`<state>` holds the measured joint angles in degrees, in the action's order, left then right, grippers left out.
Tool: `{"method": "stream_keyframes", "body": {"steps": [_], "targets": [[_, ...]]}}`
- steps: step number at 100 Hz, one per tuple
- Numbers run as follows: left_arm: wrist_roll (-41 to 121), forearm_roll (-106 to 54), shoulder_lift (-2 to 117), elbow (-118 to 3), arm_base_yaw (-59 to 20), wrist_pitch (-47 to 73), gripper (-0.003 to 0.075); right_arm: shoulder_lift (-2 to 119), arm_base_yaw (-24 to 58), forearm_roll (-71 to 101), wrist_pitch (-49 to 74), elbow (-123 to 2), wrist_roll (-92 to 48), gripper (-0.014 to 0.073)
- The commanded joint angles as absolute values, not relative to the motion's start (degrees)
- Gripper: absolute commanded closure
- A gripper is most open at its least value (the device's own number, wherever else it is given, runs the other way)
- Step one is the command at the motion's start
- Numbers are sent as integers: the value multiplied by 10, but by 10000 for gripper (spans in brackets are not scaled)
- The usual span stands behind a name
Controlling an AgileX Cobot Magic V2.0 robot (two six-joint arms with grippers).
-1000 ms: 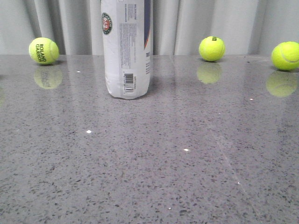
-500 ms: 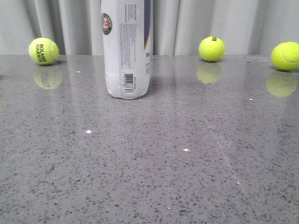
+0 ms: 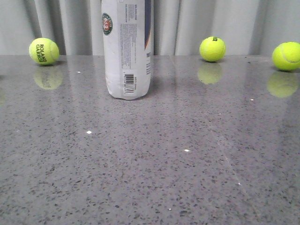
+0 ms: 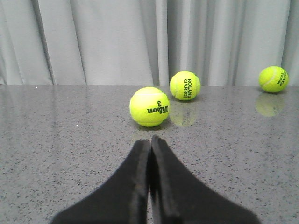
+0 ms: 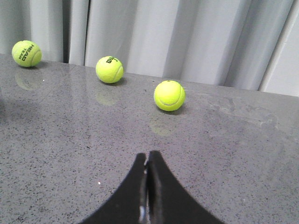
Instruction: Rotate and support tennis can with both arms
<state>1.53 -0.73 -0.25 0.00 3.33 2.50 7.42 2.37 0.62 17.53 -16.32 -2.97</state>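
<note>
The tennis can [image 3: 127, 47] stands upright on the grey table at the back left of the front view, its top cut off by the frame. It shows a white label, a round red-green emblem, a barcode and a navy strip. Neither arm shows in the front view. My left gripper [image 4: 150, 139] is shut and empty, low over the table, apart from a Wilson ball [image 4: 149, 107] ahead of it. My right gripper [image 5: 147, 154] is shut and empty over bare table. The can shows in neither wrist view.
Yellow tennis balls lie along the back edge by the grey curtain: one at the left [image 3: 43, 51], two at the right [image 3: 212, 48] [image 3: 286, 56]. The left wrist view shows two more balls [image 4: 184, 85] [image 4: 274, 79]; the right wrist view shows three [image 5: 26, 53] [image 5: 109, 69] [image 5: 169, 95].
</note>
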Motion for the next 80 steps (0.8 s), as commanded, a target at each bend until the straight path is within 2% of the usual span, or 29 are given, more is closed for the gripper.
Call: {"method": "stream_keyframes", "body": {"steps": [1, 27, 47, 63, 80], "targets": [[11, -12, -22, 26, 35, -20, 740, 82, 22, 0, 127, -178, -34, 662], [11, -12, -22, 26, 35, -20, 740, 82, 22, -5, 112, -152, -34, 662], [11, -12, -22, 26, 35, -20, 740, 71, 22, -5, 22, -79, -27, 662], [11, -12, -22, 26, 35, -20, 740, 12, 22, -5, -45, -13, -26, 662], [11, -12, -22, 26, 35, -20, 740, -22, 22, -4, -13, 5, -17, 662]]}}
